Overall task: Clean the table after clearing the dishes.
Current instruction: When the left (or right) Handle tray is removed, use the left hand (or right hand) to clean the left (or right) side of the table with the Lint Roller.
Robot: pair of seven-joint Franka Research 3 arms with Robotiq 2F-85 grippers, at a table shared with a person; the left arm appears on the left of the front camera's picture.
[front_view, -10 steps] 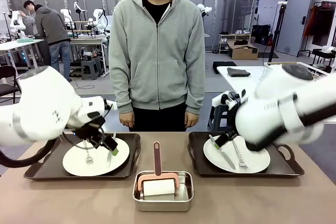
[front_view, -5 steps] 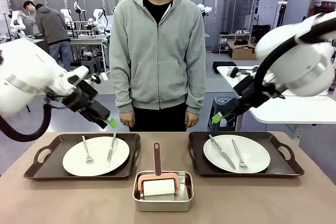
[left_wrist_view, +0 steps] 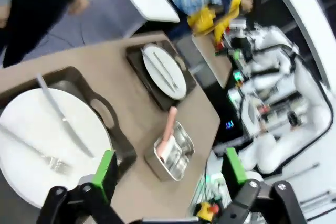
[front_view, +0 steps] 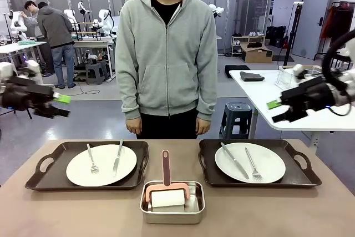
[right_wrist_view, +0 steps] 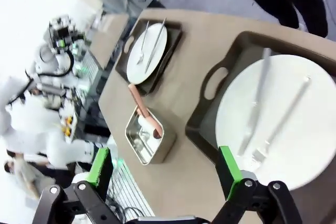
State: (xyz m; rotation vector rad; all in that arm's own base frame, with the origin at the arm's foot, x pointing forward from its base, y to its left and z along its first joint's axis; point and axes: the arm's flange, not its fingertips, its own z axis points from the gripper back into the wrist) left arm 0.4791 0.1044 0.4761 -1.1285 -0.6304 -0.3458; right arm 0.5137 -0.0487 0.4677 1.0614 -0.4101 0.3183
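Dishes (front_view: 104,169), plain white, on brown trays (front_view: 55,184)

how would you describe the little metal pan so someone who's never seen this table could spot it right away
Look at the tan table: on the side away from the person, by the gap between the left tray and the right tray, sits the metal pan. It is the only shiny steel container there, small and rectangular, holding a white roller with a pink handle.

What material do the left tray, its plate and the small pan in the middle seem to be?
Left tray: probably moulded plastic, dark brown, soft sheen, handles formed in one piece.
Plate: perhaps ceramic or melamine, smooth glossy white.
Pan: metal, likely stainless steel, bright mirror-like reflections.
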